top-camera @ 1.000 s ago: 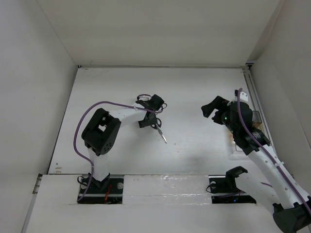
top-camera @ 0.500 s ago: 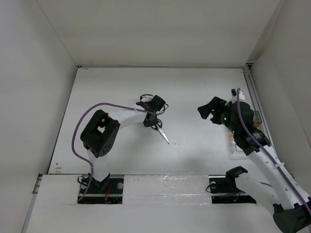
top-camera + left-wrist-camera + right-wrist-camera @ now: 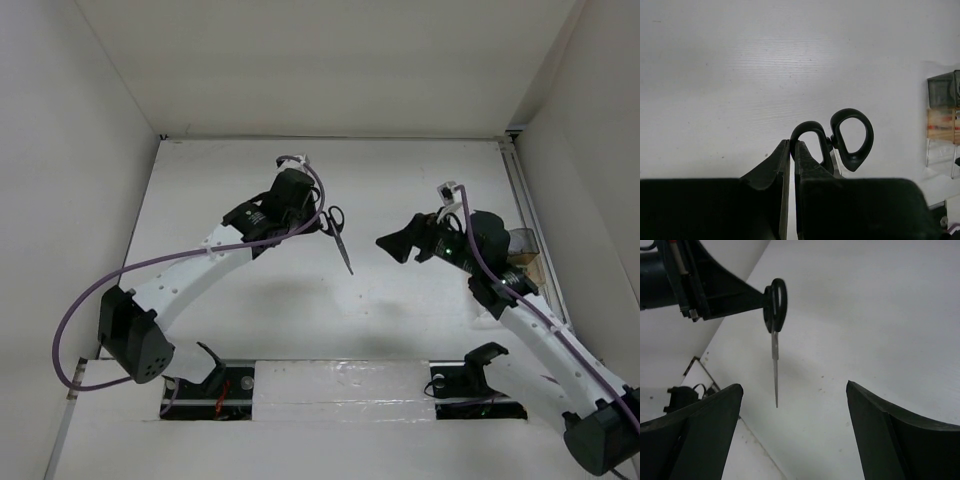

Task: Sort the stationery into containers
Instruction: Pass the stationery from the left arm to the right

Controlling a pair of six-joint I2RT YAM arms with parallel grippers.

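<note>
The black-handled scissors hang blades down above the middle of the table. My left gripper is shut on one handle loop; in the left wrist view the fingers pinch the left loop of the scissors. My right gripper is open and empty, just right of the scissors and facing them. In the right wrist view the scissors hang ahead of the open gripper. The containers stand at the table's right edge. A smoky box and an amber box with red pens show there. The green pen and the disc are out of view.
White walls close in the table on the left, far and right sides. A metal rail runs along the right edge by the containers. The arm bases sit at the near edge.
My left arm has lifted the scissors off the table and carried them up and slightly right. My right gripper has moved left toward them.
</note>
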